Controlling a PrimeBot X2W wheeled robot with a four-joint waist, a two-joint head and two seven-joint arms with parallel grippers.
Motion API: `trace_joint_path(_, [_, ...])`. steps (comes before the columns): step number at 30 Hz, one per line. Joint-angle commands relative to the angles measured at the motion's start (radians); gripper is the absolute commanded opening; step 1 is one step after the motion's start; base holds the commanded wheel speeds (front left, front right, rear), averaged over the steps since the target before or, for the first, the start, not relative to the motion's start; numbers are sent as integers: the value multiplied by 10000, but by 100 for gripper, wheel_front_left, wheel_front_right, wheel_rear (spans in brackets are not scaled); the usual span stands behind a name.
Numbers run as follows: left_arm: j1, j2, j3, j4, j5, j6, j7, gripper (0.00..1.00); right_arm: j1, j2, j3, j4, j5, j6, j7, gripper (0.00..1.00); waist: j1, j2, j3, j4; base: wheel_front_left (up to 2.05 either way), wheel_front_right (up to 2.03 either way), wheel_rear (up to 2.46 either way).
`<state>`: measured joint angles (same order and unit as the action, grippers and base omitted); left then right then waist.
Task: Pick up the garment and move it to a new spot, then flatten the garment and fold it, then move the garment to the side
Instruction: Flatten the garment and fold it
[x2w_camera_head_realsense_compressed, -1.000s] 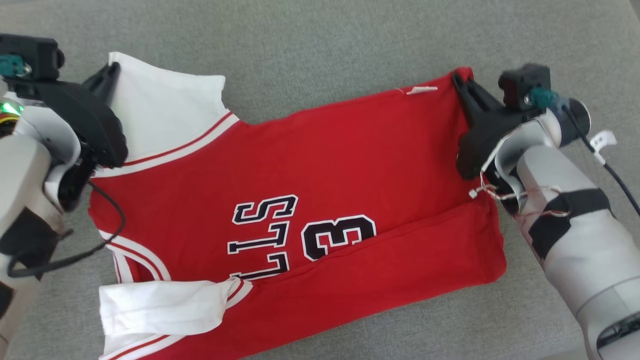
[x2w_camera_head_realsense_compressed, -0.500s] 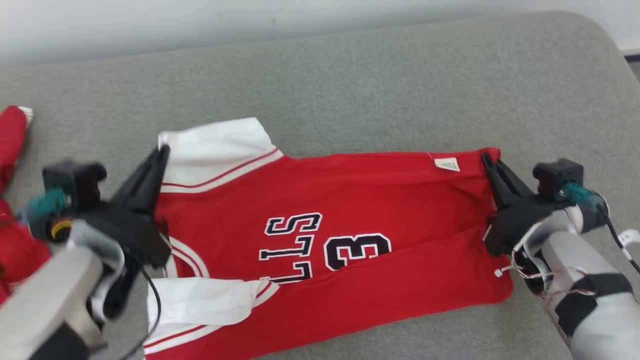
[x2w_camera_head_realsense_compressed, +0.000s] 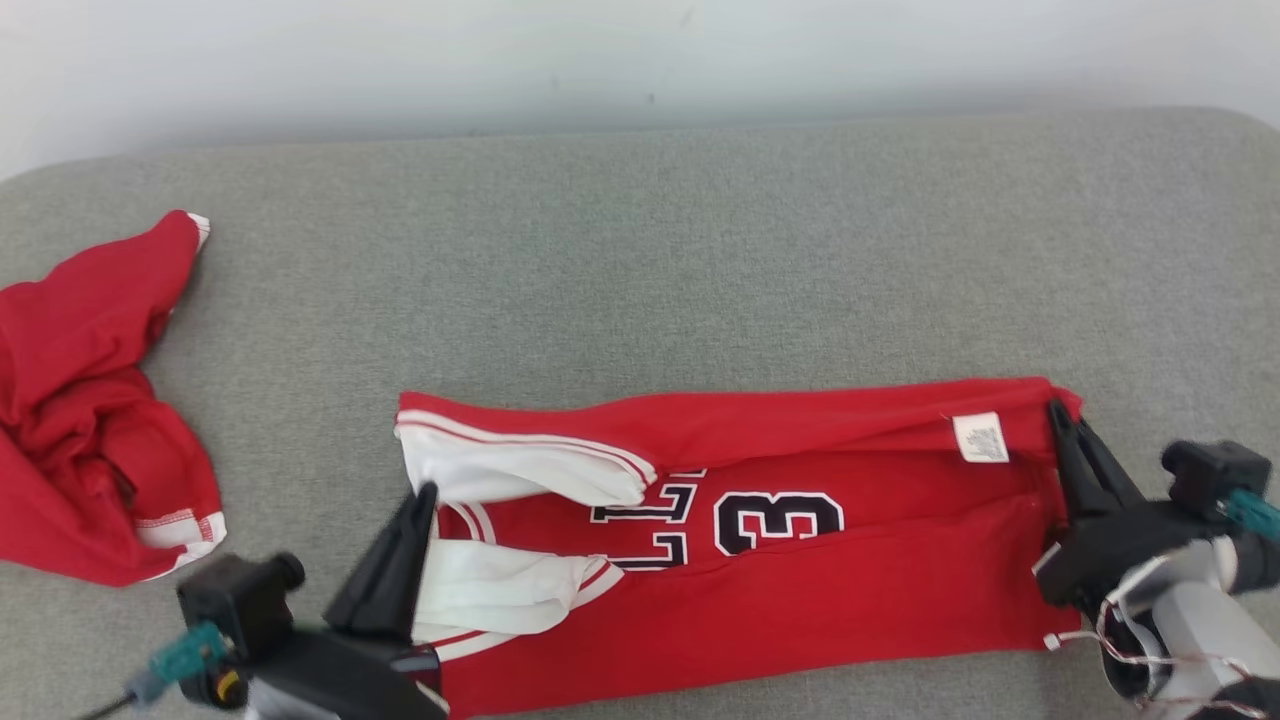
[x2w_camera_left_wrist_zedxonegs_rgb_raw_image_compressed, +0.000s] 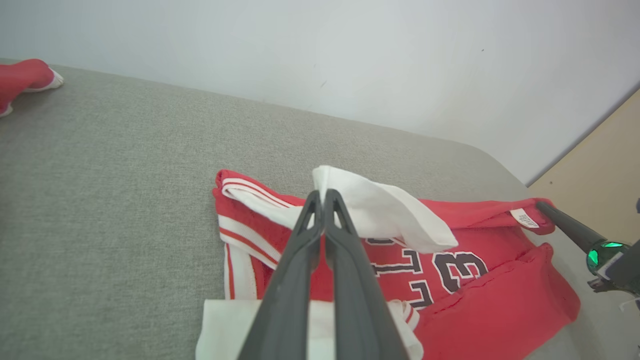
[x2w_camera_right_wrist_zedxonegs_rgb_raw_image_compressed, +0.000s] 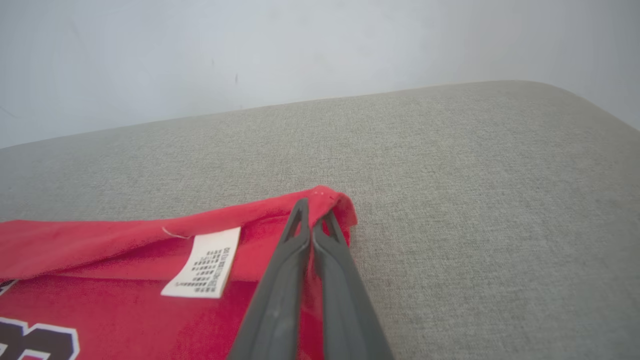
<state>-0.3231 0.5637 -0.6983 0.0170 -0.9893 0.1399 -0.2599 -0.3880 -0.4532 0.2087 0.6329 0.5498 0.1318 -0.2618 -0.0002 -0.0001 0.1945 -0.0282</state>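
Jersey (x2w_camera_head_realsense_compressed: 800, 560): on cushion (x2w_camera_head_realsense_compressed: 700, 250), far edge half folded over.
Left gripper (x2w_camera_left_wrist_zedxonegs_rgb_raw_image_compressed: 322, 192): pinching white sleeve (x2w_camera_left_wrist_zedxonegs_rgb_raw_image_compressed: 380, 205).
Right gripper (x2w_camera_right_wrist_zedxonegs_rgb_raw_image_compressed: 312, 207): pinching hem corner (x2w_camera_right_wrist_zedxonegs_rgb_raw_image_compressed: 340, 205).
Risk: you pull unevenly, sleeve slips (thin pinch), fold skews.

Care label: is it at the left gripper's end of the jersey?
No, the white care label sits at the end of the jersey pinched by the right gripper.

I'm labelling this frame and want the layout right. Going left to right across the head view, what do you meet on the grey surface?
Crumpled red cloth → left hand → red jersey → white label → right hand.
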Motion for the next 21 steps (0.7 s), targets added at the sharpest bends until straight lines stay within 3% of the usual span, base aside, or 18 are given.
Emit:
trace_joint_path(1, [404,-151,47,-98,95,-15,-57,0,356,60,-222,-137,11,-26,-39,0,2,1,-173,163,0,0,0])
trace_joint_path(11, [1806,-921,530,783,567,-224,-55,0,1650,318,-746,-813,-191,-26,490,0,2,1,-402,118,0,0,0])
trace_joint_path(12, [1821,-999,612,892,697,-242,-56,18,1692,334,-745,-890,-219,-26,557,41,2,1,-437,99,0,0,0])
trace_joint_path(14, [1962,-1181,838,1091,882,-252,-57,100,1804,412,-775,-1061,-104,-26,657,100,2,1,-470,78,0,0,0])
trace_joint_path(21, [2304,-1618,2112,1081,2084,-314,-56,100,2416,227,-1013,-1843,127,-26,715,100,2,1,-695,164,0,0,0])
